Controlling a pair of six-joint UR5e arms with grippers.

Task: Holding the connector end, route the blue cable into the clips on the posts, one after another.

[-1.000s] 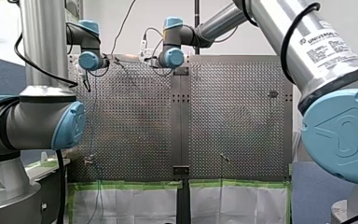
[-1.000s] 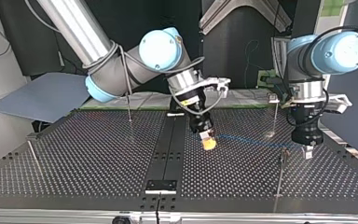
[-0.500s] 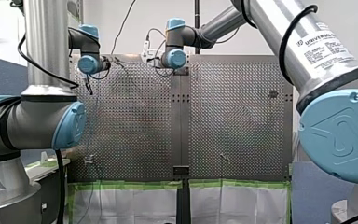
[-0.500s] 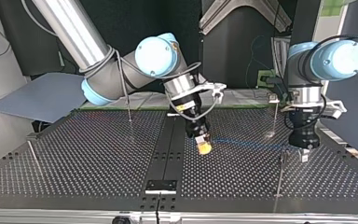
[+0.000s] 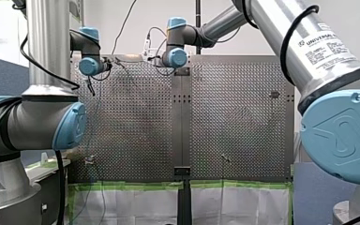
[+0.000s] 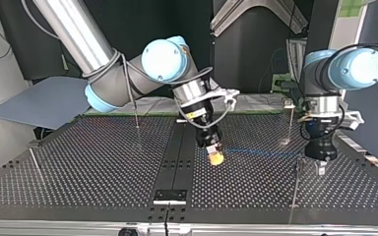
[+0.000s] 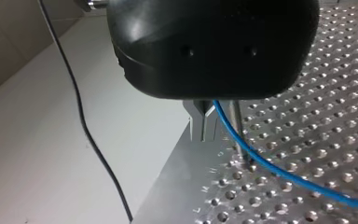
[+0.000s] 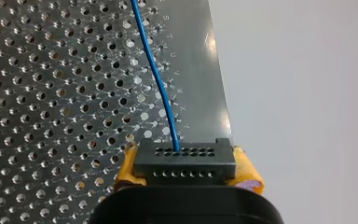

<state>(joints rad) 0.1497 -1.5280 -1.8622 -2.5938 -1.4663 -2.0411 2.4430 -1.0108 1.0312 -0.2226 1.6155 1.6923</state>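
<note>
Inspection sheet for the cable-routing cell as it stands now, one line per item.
Surface: perforated table, bare metal with a dark centre strip.
Job's things: blue cable runs low over the table from the connector toward my left arm. Thin posts stand spread apart.
Clutter: nothing seen.
Grippers: right gripper, yellow pads clamped on the connector. Left gripper, black, beside one post, cable passing next to it; grip unreadable.
Cables: black lead hangs off the table's edge.
Surroundings: green-taped white sheet at the table's near edge in the front view; grey board at the top view's left.
</note>
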